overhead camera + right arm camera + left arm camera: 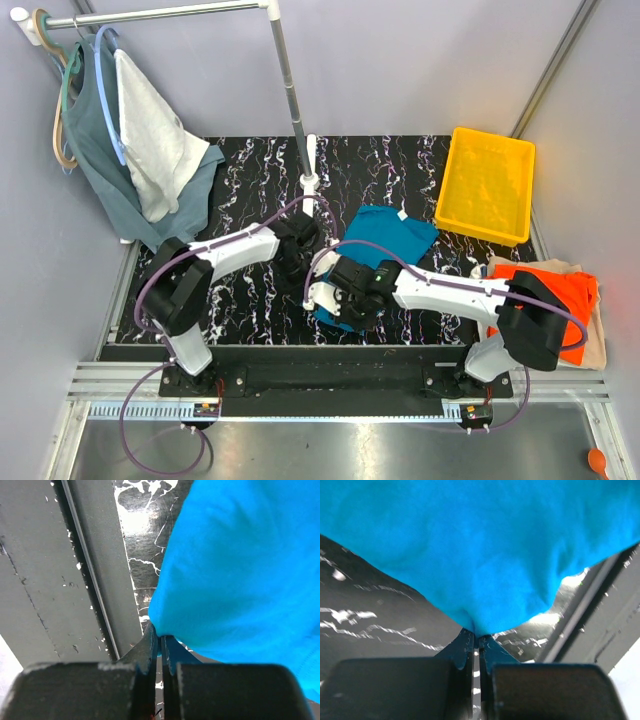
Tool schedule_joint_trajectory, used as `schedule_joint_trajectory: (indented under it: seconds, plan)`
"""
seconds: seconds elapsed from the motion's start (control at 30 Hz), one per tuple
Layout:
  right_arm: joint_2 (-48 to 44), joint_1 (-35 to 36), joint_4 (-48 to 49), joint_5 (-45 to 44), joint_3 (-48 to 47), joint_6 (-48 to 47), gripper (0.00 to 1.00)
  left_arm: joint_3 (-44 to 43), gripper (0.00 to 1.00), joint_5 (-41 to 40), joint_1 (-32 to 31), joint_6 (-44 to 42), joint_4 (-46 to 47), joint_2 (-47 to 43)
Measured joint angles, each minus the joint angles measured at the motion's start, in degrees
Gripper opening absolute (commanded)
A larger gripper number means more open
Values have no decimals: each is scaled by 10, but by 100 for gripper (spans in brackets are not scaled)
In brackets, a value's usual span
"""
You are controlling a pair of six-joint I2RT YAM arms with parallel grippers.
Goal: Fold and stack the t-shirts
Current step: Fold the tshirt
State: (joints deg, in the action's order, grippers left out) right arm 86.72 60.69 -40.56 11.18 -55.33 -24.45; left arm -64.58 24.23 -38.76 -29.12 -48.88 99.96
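Note:
The teal-blue t-shirt (385, 235) lies bunched in the middle of the black marbled table. My left gripper (298, 250) is at its left edge and is shut on a pinch of the blue cloth (485, 570). My right gripper (345, 295) is at its near edge and is shut on a fold of the blue cloth (235, 570). The bright orange t-shirt (565, 290) lies on the cream t-shirt (590, 345) at the right edge of the table, partly behind my right arm.
A yellow tray (487, 183) stands at the back right. A rack pole (293, 95) stands on a white base at the back centre. A grey-green top (95, 150) and a white cloth (150, 140) hang at the back left. The table's front rail (95, 580) is close to my right gripper.

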Motion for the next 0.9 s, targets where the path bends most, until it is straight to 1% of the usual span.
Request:
schedule_joint_trajectory:
  seconds: [0.17, 0.27, 0.4, 0.57, 0.73, 0.9]
  plan:
    - [-23, 0, -5, -2, 1, 2, 0, 3, 0, -5, -3, -9, -26, -30]
    - [-45, 0, -13, -12, 1, 3, 0, -14, 0, -7, -3, -10, -49, -37]
    - [-82, 0, -20, -43, 2, 4, 0, -79, 0, -16, -3, -13, -77, -37]
    - [-100, -10, -23, -62, 2, 5, 0, -174, 0, -27, -3, -22, -87, -35]
    - [-115, -74, -24, -75, 2, 4, 0, -246, 0, -36, -3, -32, -101, -10]
    - [-122, -142, -21, -94, -7, -3, 0, -308, 0, -49, -3, -41, -109, 42]
